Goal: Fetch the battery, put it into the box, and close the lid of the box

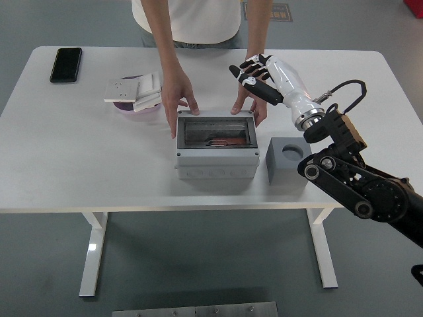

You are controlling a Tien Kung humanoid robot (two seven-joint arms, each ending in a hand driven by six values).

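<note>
Right hand [256, 77] is raised above the table [59, 145], fingers spread loosely, holding nothing. White forearm runs back and down to the black arm at the lower right. Left arm is out of view.

Below and to the left of the hand sits the grey box [216, 146]. Its clear lid [217, 131] lies flat and closed over the top. Through the lid a dark object with a reddish part shows, the battery [221, 140], inside the box; detail is too dim to tell more.

Directly below the hand, just right of the box, stands a grey block [288, 159] with 1 round hole in its top face. Box and block are close but not touching.

A person stands at the far side. 1 hand of the person [177, 99] rests on the box's far left corner; the other hand of the person [248, 104] rests at the far right corner, just under the robot hand.

Far left of the hand: a pink dish [131, 107] with white plates [134, 89] stacked on it, and a black phone [66, 64] near the far left corner.
</note>
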